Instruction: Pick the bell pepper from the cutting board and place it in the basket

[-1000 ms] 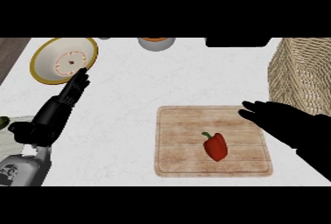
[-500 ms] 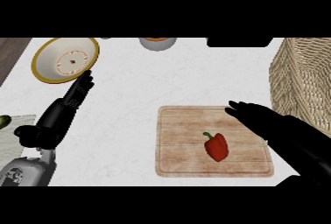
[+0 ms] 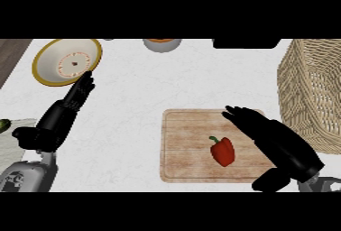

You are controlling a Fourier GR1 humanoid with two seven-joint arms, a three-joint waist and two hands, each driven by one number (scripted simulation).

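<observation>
A red bell pepper point(image 3: 223, 151) with a green stem lies on the wooden cutting board point(image 3: 185, 149), about at the board's middle. My right hand point(image 3: 272, 137) hovers over the board's right part, just right of the pepper, fingers straight and pointing up-left, holding nothing. The wicker basket point(image 3: 313, 90) stands at the right edge, beyond the board. My left hand point(image 3: 66, 108) rests open at the left, fingers pointing up toward a bowl.
A yellow-rimmed bowl point(image 3: 66, 61) sits at the back left. A small orange-topped pot point(image 3: 162, 44) and a dark object point(image 3: 245, 43) stand along the back edge. A green item point(image 3: 4, 125) shows at the far left edge.
My right hand has moved left and down over the board, closing in on the pepper's right side. The left hand has barely shifted; the pepper has not moved.
</observation>
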